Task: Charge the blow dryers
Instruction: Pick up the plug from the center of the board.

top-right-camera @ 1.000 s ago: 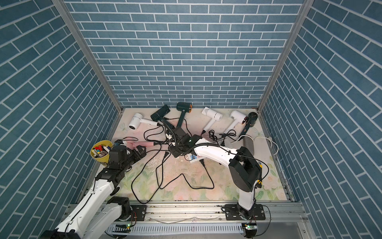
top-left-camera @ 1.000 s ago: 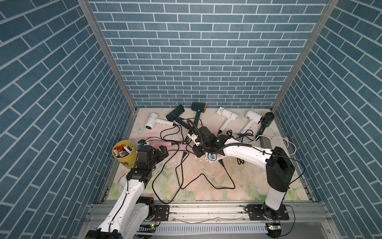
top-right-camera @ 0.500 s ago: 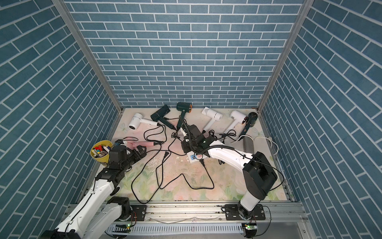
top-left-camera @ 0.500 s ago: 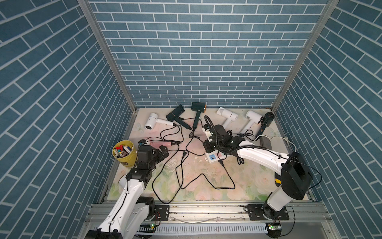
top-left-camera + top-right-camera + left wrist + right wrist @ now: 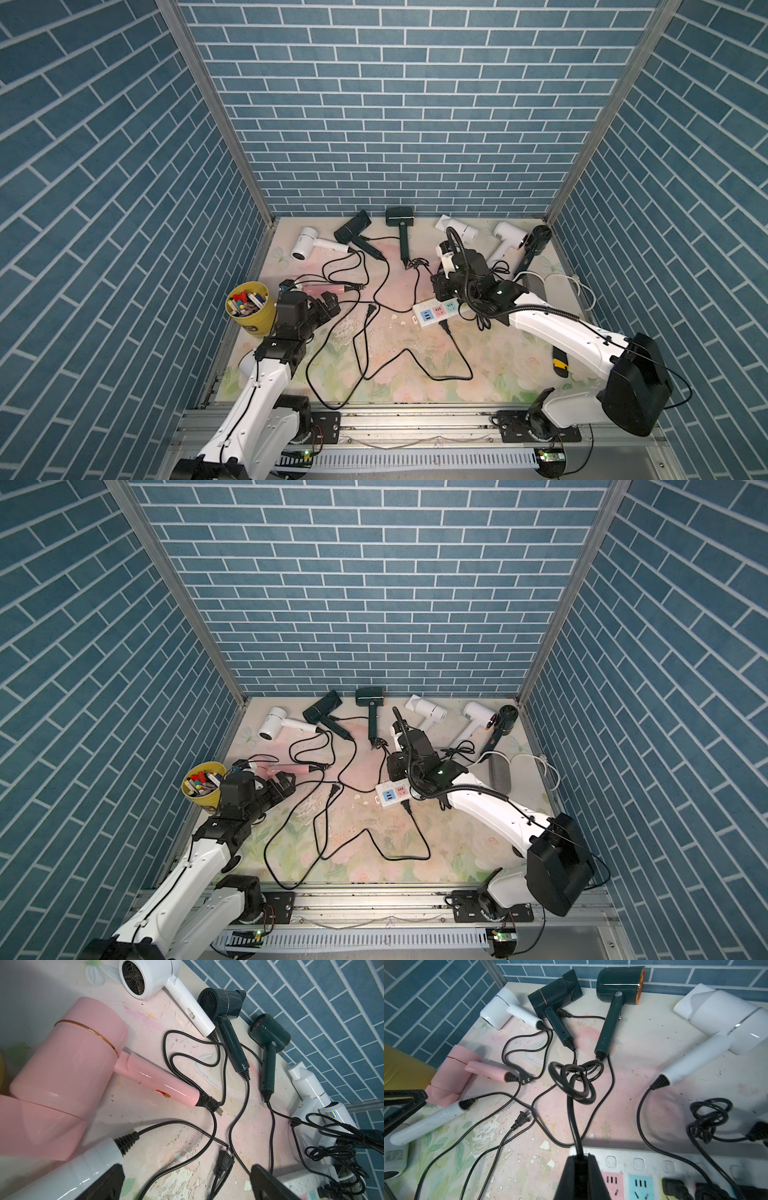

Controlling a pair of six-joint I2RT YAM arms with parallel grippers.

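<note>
Blow dryers lie flat on the table (image 5: 490, 365). Along its far edge are a white dryer (image 5: 304, 248), two dark green dryers (image 5: 352, 227), two white ones (image 5: 459, 229) and a dark dryer (image 5: 539, 239). A pink dryer (image 5: 68, 1059) and another white handle (image 5: 62, 1174) lie near the left edge, with black cords (image 5: 573, 1122) sprawling loose.

Walls (image 5: 374, 604): blue brick pattern on three sides.
Table (image 5: 457, 845): floral top, scuffed.
Blow dryers (image 5: 430, 710): six laid along the back wall, three white, three dark.
Pink dryer (image 5: 297, 769): set apart, nearer the left arm.
Coiled cord (image 5: 380, 744): seen at a dark dryer's handle end.
Power strip (image 5: 388, 796): white, laid mid-table.
Left gripper (image 5: 284, 788): jaws spread, just beside the pink dryer.
Right gripper (image 5: 394, 769): held low over the strip's far end.
</note>
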